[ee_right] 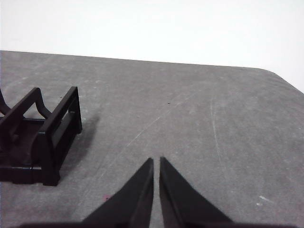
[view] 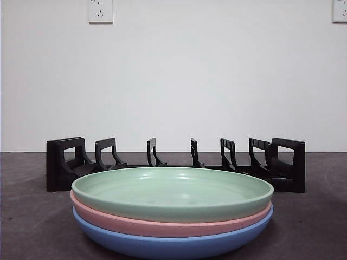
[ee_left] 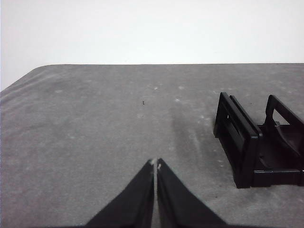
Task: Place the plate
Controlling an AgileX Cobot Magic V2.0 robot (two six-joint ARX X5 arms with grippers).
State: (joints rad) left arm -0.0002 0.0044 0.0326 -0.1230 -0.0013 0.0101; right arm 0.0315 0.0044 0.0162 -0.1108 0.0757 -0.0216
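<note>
Three plates are stacked near the front of the table: a green plate on top, a pink plate under it and a blue plate at the bottom. Behind the stack stands a black slotted plate rack, with no plate in it. Neither arm shows in the front view. My left gripper is shut and holds nothing, hovering over bare table beside one end of the rack. My right gripper is shut too, with nothing in it, beside the other end of the rack.
The table is dark grey and ends at a white wall with two sockets high up. Open grey surface lies at both ends of the rack.
</note>
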